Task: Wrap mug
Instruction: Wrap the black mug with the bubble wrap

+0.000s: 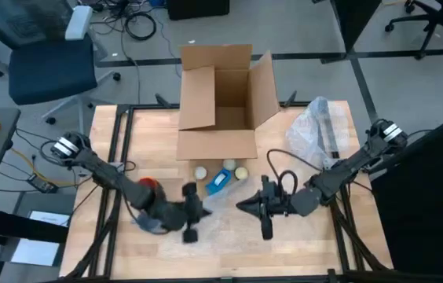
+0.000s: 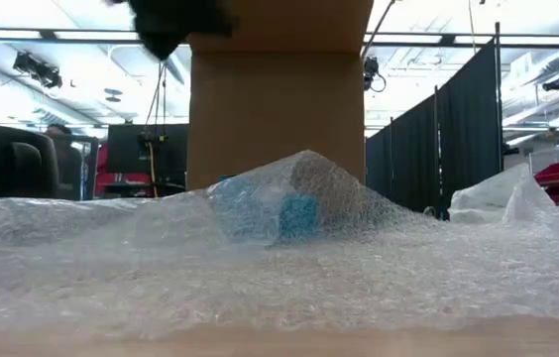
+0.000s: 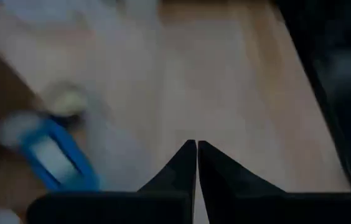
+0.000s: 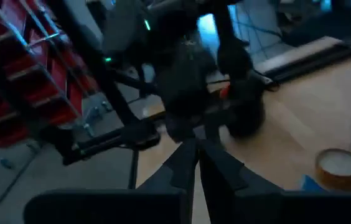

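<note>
The blue mug (image 1: 220, 181) lies on its side on the bench (image 1: 229, 244), beside a sheet of bubble wrap (image 2: 289, 258). It is between the two sets of jaws and a little beyond them, toward the open cardboard box (image 1: 221, 98).

The left gripper (image 1: 191, 212) is low over the wrap, its jaws pressed together with nothing between them. The mug is just ahead of these jaws and to one side. The right gripper (image 1: 262, 208) faces the left arm, and its jaws are together as well, holding nothing. Three small round things (image 1: 241, 173) lie beside the mug.
</note>
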{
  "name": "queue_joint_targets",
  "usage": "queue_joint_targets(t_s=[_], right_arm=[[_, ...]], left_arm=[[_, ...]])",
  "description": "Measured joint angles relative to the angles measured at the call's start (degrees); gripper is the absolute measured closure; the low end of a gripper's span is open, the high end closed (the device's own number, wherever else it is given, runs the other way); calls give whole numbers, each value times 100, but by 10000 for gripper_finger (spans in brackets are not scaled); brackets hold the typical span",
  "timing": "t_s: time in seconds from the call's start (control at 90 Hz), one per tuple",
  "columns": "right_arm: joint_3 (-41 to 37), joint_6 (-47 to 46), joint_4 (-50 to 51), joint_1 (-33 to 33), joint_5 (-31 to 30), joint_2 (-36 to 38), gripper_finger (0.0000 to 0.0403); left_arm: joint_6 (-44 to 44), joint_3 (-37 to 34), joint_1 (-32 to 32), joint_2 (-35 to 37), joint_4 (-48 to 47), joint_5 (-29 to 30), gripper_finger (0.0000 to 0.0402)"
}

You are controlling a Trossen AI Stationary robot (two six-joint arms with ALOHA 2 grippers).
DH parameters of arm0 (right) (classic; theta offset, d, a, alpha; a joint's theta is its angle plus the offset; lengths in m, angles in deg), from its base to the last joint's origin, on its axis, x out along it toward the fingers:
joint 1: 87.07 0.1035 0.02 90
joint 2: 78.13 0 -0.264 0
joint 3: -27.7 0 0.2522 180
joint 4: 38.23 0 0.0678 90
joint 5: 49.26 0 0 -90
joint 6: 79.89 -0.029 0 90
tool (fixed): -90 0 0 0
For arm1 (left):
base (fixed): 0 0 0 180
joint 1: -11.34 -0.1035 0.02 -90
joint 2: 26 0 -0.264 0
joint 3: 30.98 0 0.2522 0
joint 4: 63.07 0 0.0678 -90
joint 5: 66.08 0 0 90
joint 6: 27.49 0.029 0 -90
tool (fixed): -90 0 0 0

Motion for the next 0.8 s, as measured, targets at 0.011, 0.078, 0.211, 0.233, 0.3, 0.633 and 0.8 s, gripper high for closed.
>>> queue_joint_targets(t_s=[0.011,0.078,0.211,0.233,0.3,0.633,0.8], right_arm=[[1,14,-65,9,0,-45,403],[1,112,-222,106,-19,-270,403],[0,-41,-294,155,-16,-579,403],[0,-71,-292,157,-19,-611,403],[0,-126,-286,141,-15,-667,403],[0,-102,-233,-1,601,-656,389],[0,189,-219,53,632,-656,364]], left_arm=[[-72,7,23,5,-113,-14,402],[-660,188,199,85,-1086,-18,402],[-2041,798,635,175,-3155,-19,402],[-2225,915,714,177,-3375,-31,402],[-2604,1223,907,179,-3907,-242,402],[-3358,1547,1500,214,-6322,-345,376],[-3553,1537,1523,710,-6427,-362,331]])
